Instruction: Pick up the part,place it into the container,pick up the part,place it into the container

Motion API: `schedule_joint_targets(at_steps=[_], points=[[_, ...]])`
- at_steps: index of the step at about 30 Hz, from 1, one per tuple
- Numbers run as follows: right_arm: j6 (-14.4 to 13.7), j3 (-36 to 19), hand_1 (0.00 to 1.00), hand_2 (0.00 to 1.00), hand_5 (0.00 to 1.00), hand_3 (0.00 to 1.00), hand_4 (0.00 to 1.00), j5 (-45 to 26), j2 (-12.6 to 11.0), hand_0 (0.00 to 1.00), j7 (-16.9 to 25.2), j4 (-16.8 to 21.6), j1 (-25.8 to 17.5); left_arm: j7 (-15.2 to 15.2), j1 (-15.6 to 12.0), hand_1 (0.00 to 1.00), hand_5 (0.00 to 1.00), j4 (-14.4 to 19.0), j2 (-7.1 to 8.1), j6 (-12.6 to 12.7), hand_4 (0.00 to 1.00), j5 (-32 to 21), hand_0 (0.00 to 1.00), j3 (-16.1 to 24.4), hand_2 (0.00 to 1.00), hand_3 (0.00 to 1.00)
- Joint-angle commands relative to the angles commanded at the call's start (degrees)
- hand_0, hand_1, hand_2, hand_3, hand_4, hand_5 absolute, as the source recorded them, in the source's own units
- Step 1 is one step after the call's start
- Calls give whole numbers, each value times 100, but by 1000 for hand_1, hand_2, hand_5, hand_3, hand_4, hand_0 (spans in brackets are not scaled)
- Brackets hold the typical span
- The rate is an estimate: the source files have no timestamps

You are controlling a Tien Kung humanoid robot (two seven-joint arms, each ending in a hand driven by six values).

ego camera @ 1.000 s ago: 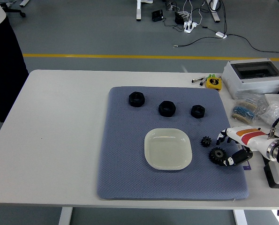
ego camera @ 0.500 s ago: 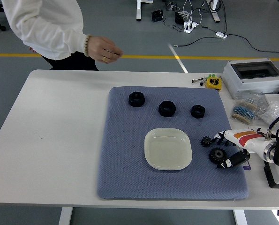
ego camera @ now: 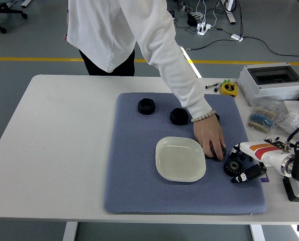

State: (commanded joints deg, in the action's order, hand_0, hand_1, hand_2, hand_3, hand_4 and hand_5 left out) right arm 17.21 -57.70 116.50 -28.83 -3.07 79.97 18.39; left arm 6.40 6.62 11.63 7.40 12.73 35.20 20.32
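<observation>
White worktop (ego camera: 64, 150) carries a blue-grey quilted mat (ego camera: 139, 196), and at its far side stands a person in a white long-sleeved top (ego camera: 129, 30) who leans in over the mat with one arm stretched down to the right. On the mat's middle lies a pale, shallow square dish (ego camera: 180, 159) with rounded corners, with nothing in it. Beyond it sit black ring-shaped nuts: one (ego camera: 146, 106) toward the far left and another (ego camera: 178, 116) just beside the person's wrist. The person's hand (ego camera: 210, 139), a bead bracelet at the wrist, rests on the mat just right of the dish, its fingertips down on a small dark part that is mostly hidden. Right beside it lies a black toothed gear (ego camera: 233, 166), flat on the mat. The robot's right hand (ego camera: 247, 163), white with orange and red bands, comes in from the right edge; its fingers (ego camera: 251, 174) are partly curled about the gear, touching its rim, though whether they truly grip it cannot be told.
</observation>
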Motion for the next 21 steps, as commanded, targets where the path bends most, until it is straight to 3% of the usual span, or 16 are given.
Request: schedule_joint_targets(at_steps=[9, 10, 15, 16, 21], points=[[-261, 75, 494, 538, 401, 529, 972, -191, 82, 383, -110, -112, 23, 18, -20, 638, 635, 2, 4, -7, 677, 60, 707, 35, 676, 581], [-287, 77, 443, 500, 423, 507, 892, -193, 84, 308, -120, -117, 23, 19, -22, 638, 636, 2, 3, -8, 677, 64, 707, 38, 676, 580], [-431, 91, 443, 500, 423, 507, 892, -183, 85, 308, -139, -136, 19, 27, -30, 638, 636, 5, 5, -12, 677, 90, 707, 50, 676, 580], [-475, 91, 410, 465, 441, 489, 798, -172, 87, 234, -136, -140, 16, 28, -31, 639, 635, 6, 6, -13, 677, 96, 707, 52, 676, 581], [-569, 74, 410, 465, 441, 489, 798, -135, 89, 234, -126, -156, 12, 28, -16, 639, 635, 7, 8, -16, 677, 104, 707, 48, 676, 581]])
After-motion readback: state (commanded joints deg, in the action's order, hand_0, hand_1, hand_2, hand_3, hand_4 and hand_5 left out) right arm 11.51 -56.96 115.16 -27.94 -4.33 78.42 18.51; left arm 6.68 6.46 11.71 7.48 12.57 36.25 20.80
